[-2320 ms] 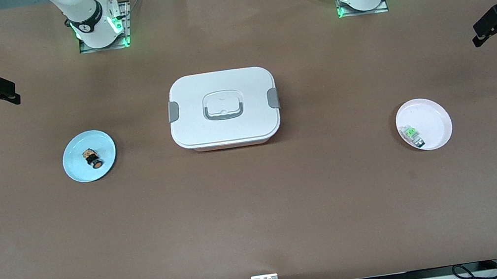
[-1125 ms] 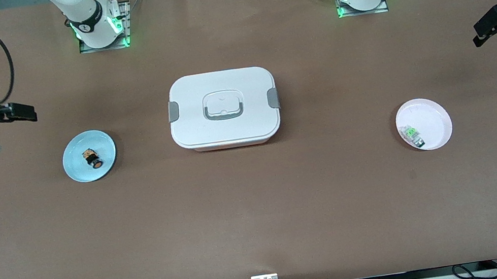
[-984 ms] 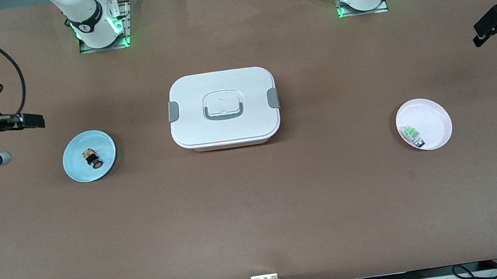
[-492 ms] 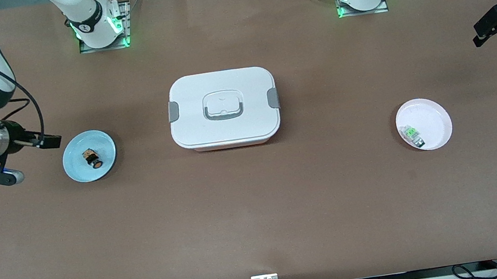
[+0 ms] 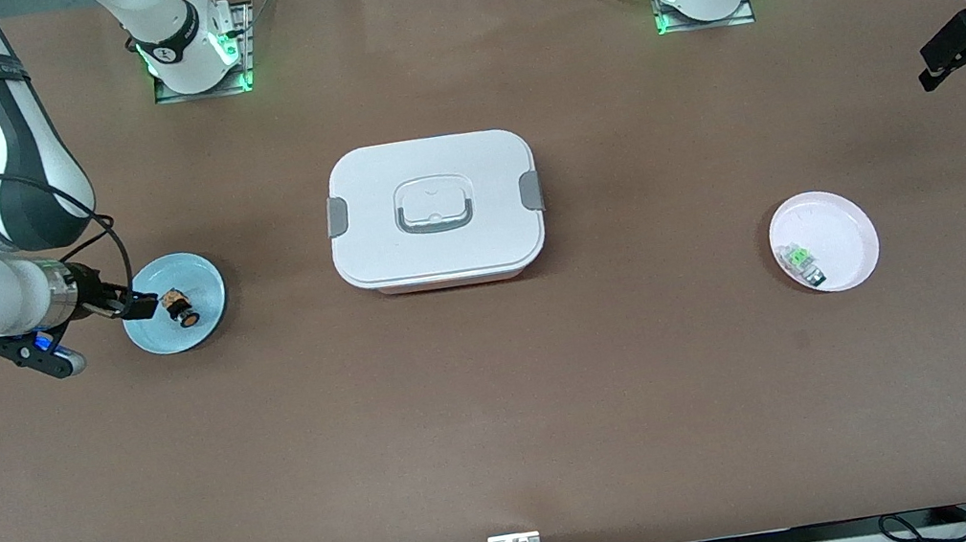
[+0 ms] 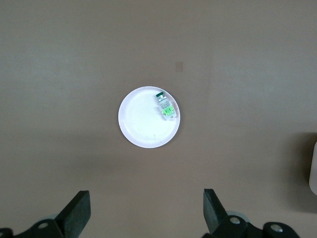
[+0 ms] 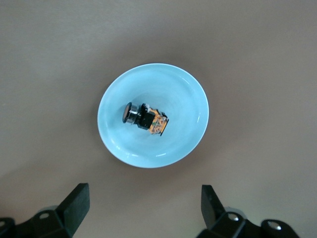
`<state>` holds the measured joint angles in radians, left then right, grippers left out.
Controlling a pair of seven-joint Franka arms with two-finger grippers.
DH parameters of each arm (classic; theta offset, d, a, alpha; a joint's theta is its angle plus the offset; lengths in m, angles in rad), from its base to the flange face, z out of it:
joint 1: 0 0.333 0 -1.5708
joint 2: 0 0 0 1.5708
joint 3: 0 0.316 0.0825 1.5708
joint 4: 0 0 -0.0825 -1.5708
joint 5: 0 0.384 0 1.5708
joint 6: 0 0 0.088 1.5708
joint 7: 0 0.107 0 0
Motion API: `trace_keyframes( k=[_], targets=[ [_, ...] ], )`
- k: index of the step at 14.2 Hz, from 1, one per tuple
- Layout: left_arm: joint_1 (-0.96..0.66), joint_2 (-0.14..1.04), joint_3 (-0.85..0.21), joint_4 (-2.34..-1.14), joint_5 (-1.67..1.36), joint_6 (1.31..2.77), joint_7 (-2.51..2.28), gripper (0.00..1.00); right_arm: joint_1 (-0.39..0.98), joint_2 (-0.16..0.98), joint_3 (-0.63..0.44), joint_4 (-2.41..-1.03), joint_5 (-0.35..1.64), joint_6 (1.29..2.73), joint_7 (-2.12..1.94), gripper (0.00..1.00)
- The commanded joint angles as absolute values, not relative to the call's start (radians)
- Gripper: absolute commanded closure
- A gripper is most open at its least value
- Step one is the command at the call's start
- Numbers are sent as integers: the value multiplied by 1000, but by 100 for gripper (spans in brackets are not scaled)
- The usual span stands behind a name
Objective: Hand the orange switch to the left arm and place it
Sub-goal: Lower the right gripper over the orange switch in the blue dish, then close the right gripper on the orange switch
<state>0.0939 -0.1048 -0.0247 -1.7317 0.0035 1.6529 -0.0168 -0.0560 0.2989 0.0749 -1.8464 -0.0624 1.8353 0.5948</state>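
Brown table (image 5: 507, 422), box (image 5: 433, 211) mid-frame: orange switch (image 5: 179, 305) on blue plate (image 5: 207, 332) center-left, untouched; right gripper (image 5: 141, 308) wide over plate edge, left gripper (image 5: 930, 66) wide, waiting at frame's right edge; transfer all left.

The table (image 5: 507, 422) looks brown, flat and dull. The box (image 5: 435, 211) looks like smooth white plastic. The blue plate (image 7: 153, 116) is shiny and smooth. The white plate (image 6: 148, 119) is smooth too.
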Motion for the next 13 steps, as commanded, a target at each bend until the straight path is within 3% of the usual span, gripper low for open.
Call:
trace_keyframes(
  k=[1, 5, 9, 13],
  targets=[
    [92, -101, -20, -1724, 29, 1640, -3, 0, -66, 275, 66, -1925, -72, 1922, 630, 0],
    [92, -97, -20, -1724, 29, 1640, -3, 0, -67, 296, 34, -1947, -72, 1953, 686, 0],
    [91, -97, -20, -1724, 31, 1640, -5, 0, -67, 288, 34, -2077, -72, 2161, 716, 0],
    [91, -95, -18, -1724, 32, 1643, -3, 0, -63, 296, 35, -2095, -74, 2212, 721, 0]
  ],
)
